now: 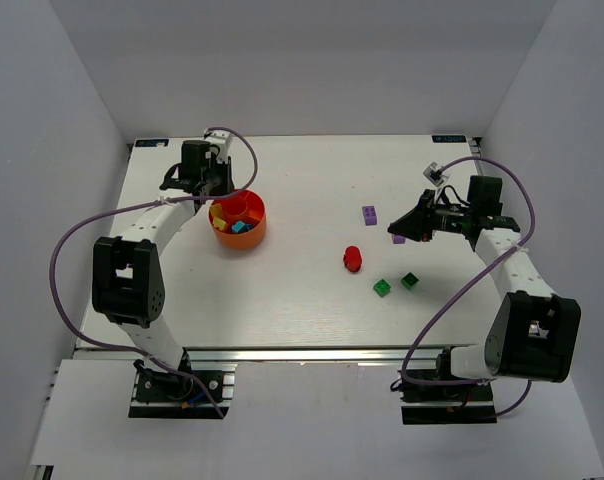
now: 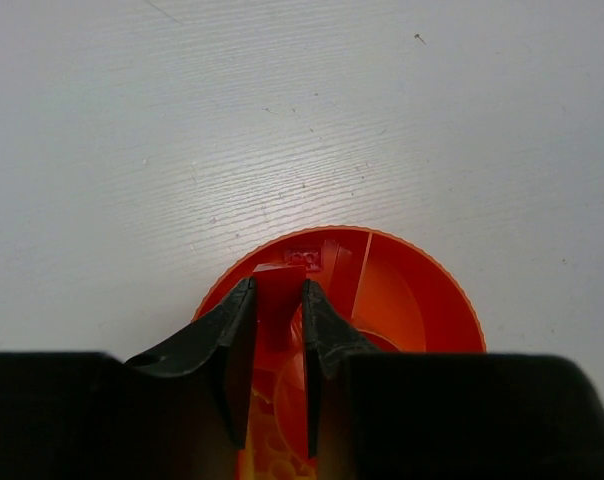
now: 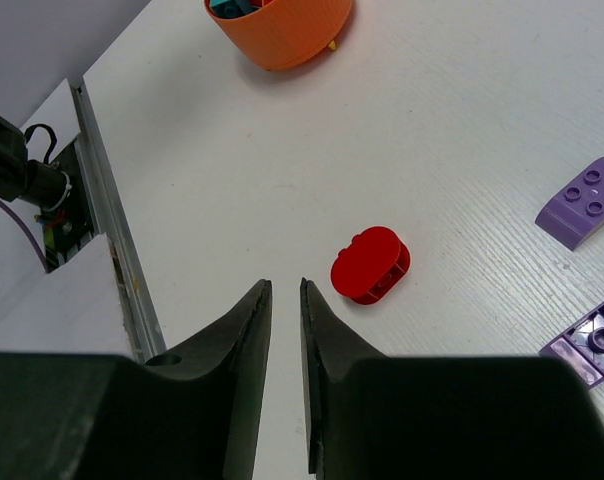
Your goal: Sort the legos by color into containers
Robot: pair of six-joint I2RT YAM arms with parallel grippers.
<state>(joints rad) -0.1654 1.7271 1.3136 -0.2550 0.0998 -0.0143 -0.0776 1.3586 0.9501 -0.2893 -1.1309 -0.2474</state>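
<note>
The round orange dish (image 1: 253,240) stands at the table's back left; yellow (image 1: 218,213) and teal legos (image 1: 240,227) lie in its wedges. My left gripper (image 2: 279,285) reaches into the dish (image 2: 437,285), shut on an upright red divider wall of the insert. My right gripper (image 3: 285,288) hovers over bare table, its jaws a narrow gap apart with nothing between them. A red rounded lego (image 3: 370,264) lies just right of its tips. Two purple legos (image 3: 582,202) (image 3: 597,340) lie further right. Two green legos (image 1: 382,288) (image 1: 410,280) sit near the front.
White enclosure walls surround the table. An aluminium rail (image 3: 102,200) runs along the near edge, with cables (image 3: 22,175) beside it. Purple cables loop off both arms (image 1: 67,250) (image 1: 512,200).
</note>
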